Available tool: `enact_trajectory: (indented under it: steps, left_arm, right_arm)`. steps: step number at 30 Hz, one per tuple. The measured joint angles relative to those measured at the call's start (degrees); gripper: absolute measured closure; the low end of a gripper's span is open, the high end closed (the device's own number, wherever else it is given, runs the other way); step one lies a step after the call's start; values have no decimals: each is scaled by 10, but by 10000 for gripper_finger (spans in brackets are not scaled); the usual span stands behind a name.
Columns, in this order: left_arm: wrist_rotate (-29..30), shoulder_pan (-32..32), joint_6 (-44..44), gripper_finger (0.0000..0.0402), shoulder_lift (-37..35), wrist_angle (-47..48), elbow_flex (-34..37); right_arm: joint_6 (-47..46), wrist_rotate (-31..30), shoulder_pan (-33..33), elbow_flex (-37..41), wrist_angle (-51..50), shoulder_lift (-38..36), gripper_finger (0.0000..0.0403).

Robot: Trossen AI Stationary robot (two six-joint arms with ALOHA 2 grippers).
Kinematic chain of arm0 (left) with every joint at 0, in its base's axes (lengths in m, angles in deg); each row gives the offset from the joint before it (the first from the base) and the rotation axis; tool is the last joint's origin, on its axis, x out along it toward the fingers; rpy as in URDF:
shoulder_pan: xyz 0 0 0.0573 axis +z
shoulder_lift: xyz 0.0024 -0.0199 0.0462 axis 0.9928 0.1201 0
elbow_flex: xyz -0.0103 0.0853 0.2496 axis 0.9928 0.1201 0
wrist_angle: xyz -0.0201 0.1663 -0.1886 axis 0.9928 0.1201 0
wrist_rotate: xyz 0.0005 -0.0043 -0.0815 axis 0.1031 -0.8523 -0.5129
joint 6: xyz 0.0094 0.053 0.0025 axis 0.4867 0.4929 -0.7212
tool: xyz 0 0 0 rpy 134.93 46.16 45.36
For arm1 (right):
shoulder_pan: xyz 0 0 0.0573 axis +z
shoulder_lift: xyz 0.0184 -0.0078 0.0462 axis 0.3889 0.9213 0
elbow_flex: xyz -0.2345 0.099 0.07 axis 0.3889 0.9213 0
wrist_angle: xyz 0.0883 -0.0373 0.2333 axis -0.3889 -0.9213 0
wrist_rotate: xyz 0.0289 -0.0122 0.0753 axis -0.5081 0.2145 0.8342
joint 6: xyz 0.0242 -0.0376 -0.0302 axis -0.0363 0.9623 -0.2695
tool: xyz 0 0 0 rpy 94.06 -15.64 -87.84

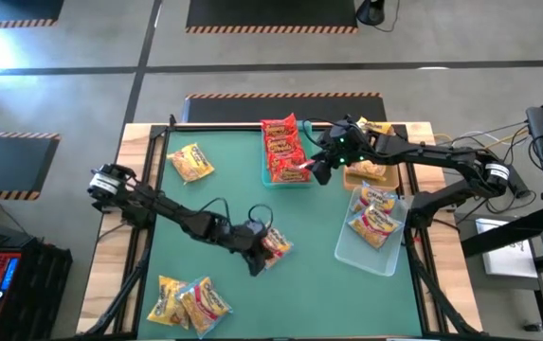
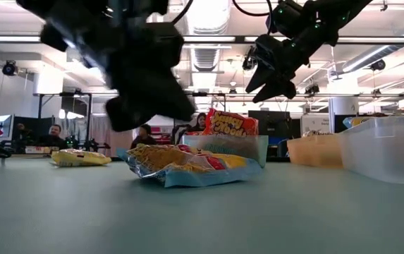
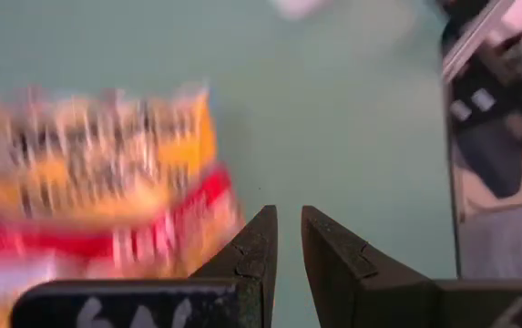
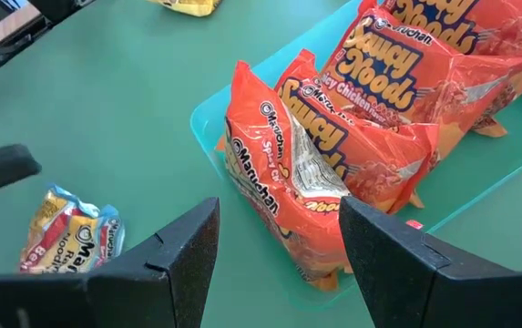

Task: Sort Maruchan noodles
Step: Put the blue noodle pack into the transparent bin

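The left gripper (image 1: 258, 248) hangs just beside a yellow-white Maruchan packet (image 1: 275, 246) lying mid-bench, its fingers nearly together and empty. The right gripper (image 1: 320, 169), fingers apart, hovers over red Saucy Noods packets (image 4: 333, 173) in the teal tray (image 1: 269, 178).

1. Desk (image 1: 233, 170): a green mat with pale wood edges.
2. Teal tray (image 4: 208, 137): red-orange packets (image 4: 333, 173) with yellow and white lettering.
3. Packet at mid-desk (image 2: 187, 166): yellow and red with blue edges.
4. Clear tray (image 1: 352, 254): yellow-white packets (image 1: 375, 218).
5. Both arms are black.
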Motion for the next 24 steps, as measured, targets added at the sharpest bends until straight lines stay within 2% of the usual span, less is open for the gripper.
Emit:
enact_trajectory:
  steps: [7,15,19,24]
  left_arm:
    - [6,-18,-66,365,0,106,0]
    - [123,-9,-98,365,0,162,0]
    - [125,-2,-102,365,1,178,0]
    - [112,10,-112,365,37,151,0]
  right_arm:
    - [15,0,0,1,-18,0,188]
    - [19,0,0,1,-17,0,188]
    - [19,-1,0,1,-17,0,188]
    - [18,-1,0,1,-16,0,188]
